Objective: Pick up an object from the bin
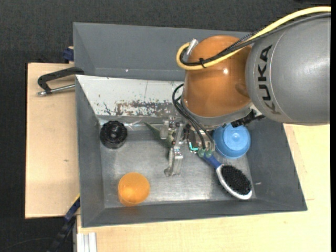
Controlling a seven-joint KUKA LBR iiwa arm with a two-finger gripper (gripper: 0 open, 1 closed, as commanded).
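Near-left corner: a round orange ball (133,188) lies on the floor of the grey metal bin (88,159), close to the near wall and apart from everything else.

Near-right corner: a hairbrush with a white oval head, black bristles and a blue handle (234,181) lies at a slant. Its head is toward the near wall and its handle runs up toward the bin's middle.

Middle: the gripper (175,159) hangs low over bare bin floor. The hairbrush's handle end is just beside it on the view's right, and the orange ball is well apart on the near left.

Gripper state: whether it is open or closed cannot be told from this view.

Right of middle: a round blue plastic cap (233,140) sits just past the hairbrush's handle, partly under the arm.

Left, farther back: a round black ribbed knob (113,133) rests near the far-left corner of the floor.

Above the middle: the wrist's orange cover (215,83) carries a loop of yellow cable (294,14), and the grey KUKA arm (299,62) comes in from the right.
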